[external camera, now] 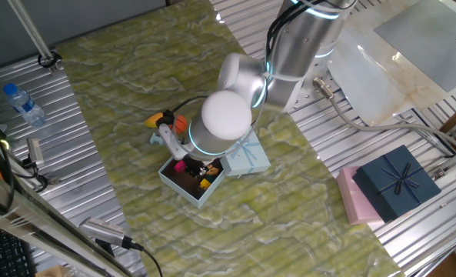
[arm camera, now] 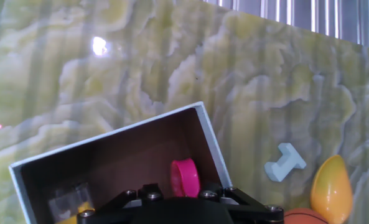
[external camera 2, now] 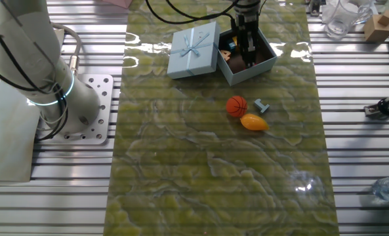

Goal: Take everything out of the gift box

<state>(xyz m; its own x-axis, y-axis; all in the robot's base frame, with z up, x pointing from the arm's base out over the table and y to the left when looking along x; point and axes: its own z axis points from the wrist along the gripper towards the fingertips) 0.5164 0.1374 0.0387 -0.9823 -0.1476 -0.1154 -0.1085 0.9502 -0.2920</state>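
Note:
The pale-blue gift box [external camera: 183,185] [external camera 2: 267,61] [arm camera: 112,138] stands open on the green mat, with its bow-topped lid [external camera: 247,155] [external camera 2: 194,49] lying beside it. My gripper [external camera 2: 246,54] reaches down into the box. Its fingertips are hidden, and only its dark body [arm camera: 184,211] shows in the hand view. Inside lie a magenta piece [arm camera: 185,177] [external camera: 180,165] and small yellow bits [arm camera: 69,208] [external camera: 204,183]. Out on the mat lie an orange basketball [external camera 2: 237,105] [external camera: 180,123], a mango-like fruit [external camera 2: 254,122] [arm camera: 330,186] and a pale-blue T-shaped piece [external camera 2: 262,105] [arm camera: 285,163].
A dark navy box with a bow [external camera: 397,181] sits on a pink box [external camera: 354,201] at the table's side. A water bottle [external camera: 24,104] [external camera 2: 388,187] stands on the metal slats. Glassware [external camera 2: 342,16] and cables stand along the edges.

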